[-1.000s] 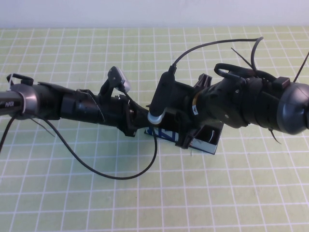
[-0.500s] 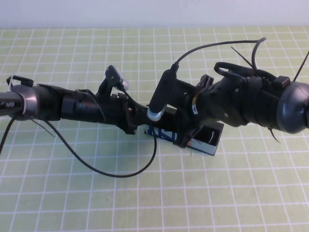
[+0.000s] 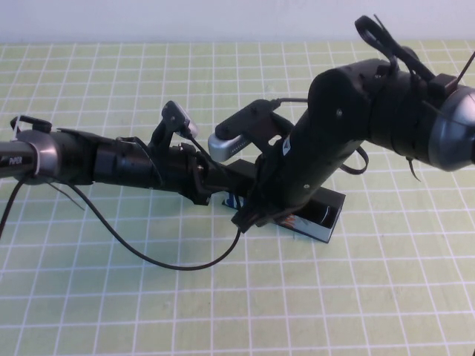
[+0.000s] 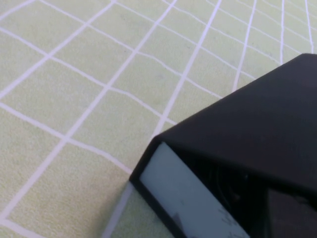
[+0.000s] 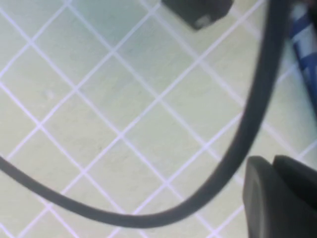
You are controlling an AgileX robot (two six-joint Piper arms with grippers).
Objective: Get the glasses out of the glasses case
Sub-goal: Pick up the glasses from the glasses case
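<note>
The glasses case (image 3: 325,213) is a black box near the middle of the mat, with a pale front side. It takes up the lower right of the left wrist view (image 4: 257,129), where the pale side (image 4: 183,196) shows and the inside is dark. The glasses are not visible in any view. My left gripper (image 3: 223,187) reaches in from the left to the case's left end, under the right arm. My right gripper (image 3: 249,215) points down at the mat just in front of the case's left end. Its fingers (image 5: 277,198) lie close together with nothing seen between them.
A black cable (image 3: 171,259) loops on the green gridded mat (image 3: 111,311) in front of the left arm and crosses the right wrist view (image 5: 233,163). The case's blue lettering (image 5: 303,34) shows at that view's edge. A white wall runs along the back.
The right arm has lifted and tipped steeply down, and its gripper now hangs at the front left of the case. The left arm and the case have stayed put.
</note>
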